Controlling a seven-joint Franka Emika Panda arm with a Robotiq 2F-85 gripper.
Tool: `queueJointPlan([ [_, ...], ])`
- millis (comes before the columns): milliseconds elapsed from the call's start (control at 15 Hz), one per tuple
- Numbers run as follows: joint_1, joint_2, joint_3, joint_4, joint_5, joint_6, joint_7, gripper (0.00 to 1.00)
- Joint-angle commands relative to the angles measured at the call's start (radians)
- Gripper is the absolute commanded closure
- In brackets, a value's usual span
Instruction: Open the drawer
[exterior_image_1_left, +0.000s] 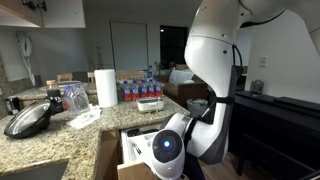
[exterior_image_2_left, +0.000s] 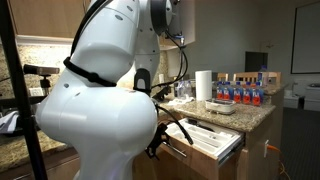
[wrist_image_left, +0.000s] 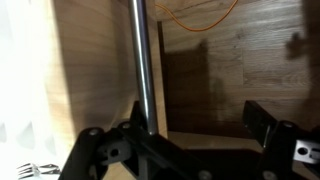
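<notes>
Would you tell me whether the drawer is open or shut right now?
Open: the drawer stands pulled out beneath the counter, its white divider tray exposed in both exterior views.

Between the wide-apart jaws of the gripper (wrist_image_left: 200, 125) most of the room is free. Only the silver bar handle (wrist_image_left: 143, 60) crosses it, just beside one finger (wrist_image_left: 134, 120). Behind the bar, the wooden front of the drawer (wrist_image_left: 100, 80) stands off to the side, leaving the way ahead open. Outside that finger, the white tray (wrist_image_left: 20, 130) with forks (wrist_image_left: 35, 168) lies uncovered. Far ahead of the jaws runs a thin orange cable (wrist_image_left: 195, 18). In an exterior view the robot arm (exterior_image_1_left: 215, 60) fills the space before the drawer.
</notes>
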Motion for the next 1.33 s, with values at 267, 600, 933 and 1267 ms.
queueJointPlan([
  [267,0.015,-0.056,0.090,-0.063,0.033,0.006,0.112,0.00],
  [600,0.006,-0.104,0.095,-0.079,0.047,0.017,0.149,0.00],
  [933,0.023,-0.174,0.129,-0.116,0.068,0.018,0.218,0.00],
  [1267,0.033,-0.267,0.150,-0.139,0.136,0.061,0.365,0.00],
])
